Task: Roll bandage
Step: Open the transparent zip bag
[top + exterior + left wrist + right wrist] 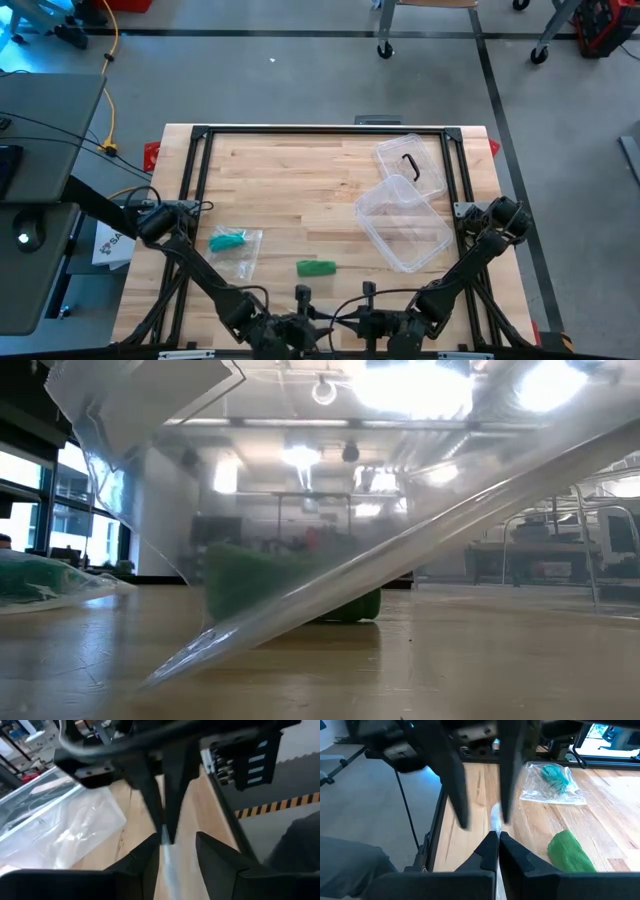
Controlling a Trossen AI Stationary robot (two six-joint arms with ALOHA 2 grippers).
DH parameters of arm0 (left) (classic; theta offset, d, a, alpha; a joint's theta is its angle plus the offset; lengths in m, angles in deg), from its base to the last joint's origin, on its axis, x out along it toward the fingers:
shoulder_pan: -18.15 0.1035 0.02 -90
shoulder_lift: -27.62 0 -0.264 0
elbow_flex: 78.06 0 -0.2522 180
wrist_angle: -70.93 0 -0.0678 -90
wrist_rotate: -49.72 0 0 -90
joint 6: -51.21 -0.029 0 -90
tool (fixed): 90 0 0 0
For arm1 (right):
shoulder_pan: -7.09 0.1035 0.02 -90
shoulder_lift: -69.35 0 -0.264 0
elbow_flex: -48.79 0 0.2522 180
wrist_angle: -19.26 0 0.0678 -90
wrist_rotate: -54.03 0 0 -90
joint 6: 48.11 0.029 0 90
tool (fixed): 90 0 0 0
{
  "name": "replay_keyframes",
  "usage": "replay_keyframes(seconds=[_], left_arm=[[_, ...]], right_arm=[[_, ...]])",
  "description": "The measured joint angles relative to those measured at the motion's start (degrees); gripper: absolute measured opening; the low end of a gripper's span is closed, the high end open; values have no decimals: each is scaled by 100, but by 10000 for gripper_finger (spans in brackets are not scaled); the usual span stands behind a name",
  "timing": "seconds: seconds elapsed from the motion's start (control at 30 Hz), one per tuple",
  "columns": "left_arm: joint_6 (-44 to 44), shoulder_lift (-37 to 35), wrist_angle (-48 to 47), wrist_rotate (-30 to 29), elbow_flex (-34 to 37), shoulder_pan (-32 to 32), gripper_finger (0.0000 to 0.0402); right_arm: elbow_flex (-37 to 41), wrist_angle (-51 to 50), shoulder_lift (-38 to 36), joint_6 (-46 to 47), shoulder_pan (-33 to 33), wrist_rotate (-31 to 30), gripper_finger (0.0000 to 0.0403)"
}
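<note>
The bandage is a green roll lying on its side on the wooden table, also seen in the right wrist view and the low view; no gripper touches it. Both grippers meet above the table's near edge. My right gripper is shut on a strip of clear, whitish plastic film. My left gripper faces it and is open, one finger on each side of the film and apart from it. In the low view a clear sheet slants down in front of the roll. My right gripper pinches the clear film between its two fingers, and a whitish end pokes out just past the fingertips. The fingers slant slightly downward, toward the left gripper. In the low view the sheet's lowest corner rests on the table.
A clear bag holding something teal lies left of the roll. A clear plastic box and its lid sit at the right. A black frame borders the tabletop. Bare wood lies between the bag and the box.
</note>
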Motion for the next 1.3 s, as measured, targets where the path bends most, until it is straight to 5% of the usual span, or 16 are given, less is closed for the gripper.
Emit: replay_keyframes(seconds=[0.5, 1.3], left_arm=[[135, 2, -502, 226, 0, 119, 18], [2193, 2, -2826, 311, -4, -301, 32]], right_arm=[[0, -4, -7, -9, -4, 19, 0], [0, -2, -4, -11, -2, 0, 0]])
